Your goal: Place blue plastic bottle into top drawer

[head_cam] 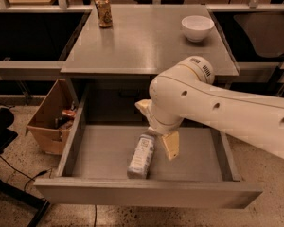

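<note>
Blue plastic bottle (142,156): laid on its side inside top drawer (146,194), front centre; judged light, thin-walled, slippery, best gripped across mid-body; gripper (157,129) positioned just above, jaws spread, nothing grasped.

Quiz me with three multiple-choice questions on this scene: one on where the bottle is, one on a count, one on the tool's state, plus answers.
1. Where is the small clear plastic bottle with the pale label?
A. hanging in mid-air
B. lying in the wide grey metal drawer
C. out of sight
2. How many things stand on the grey table?
A. two
B. one
C. four
3. The robot's two-finger tool is:
A. shut on the bottle
B. shut on the table
C. open over the drawer, beside the bottle
Answers: B, it rests on the drawer floor; A, a brown-gold can and a white bowl; C, its fingers are spread, not around the bottle.
</note>
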Controlling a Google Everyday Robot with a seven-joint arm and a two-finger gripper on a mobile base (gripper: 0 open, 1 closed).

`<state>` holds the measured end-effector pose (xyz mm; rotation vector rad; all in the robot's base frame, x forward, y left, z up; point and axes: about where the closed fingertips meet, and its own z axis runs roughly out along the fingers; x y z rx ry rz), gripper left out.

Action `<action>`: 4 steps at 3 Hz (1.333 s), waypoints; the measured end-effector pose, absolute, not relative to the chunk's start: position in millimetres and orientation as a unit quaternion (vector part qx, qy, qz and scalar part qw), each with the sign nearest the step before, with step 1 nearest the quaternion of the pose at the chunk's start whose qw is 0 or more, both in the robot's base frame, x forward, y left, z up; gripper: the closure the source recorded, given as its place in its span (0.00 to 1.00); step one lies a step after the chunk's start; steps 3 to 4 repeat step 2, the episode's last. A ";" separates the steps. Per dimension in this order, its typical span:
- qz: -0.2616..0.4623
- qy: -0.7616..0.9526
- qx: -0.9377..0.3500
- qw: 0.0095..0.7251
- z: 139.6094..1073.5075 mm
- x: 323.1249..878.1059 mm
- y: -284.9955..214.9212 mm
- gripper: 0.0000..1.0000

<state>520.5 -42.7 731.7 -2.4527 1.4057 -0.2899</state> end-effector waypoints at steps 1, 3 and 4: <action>-0.125 0.473 -0.855 0.174 824.1 491.3 -53.9 0.00; -0.124 0.485 -0.844 0.192 920.6 455.8 -72.3 0.00; -0.124 0.485 -0.844 0.192 920.6 455.8 -72.3 0.00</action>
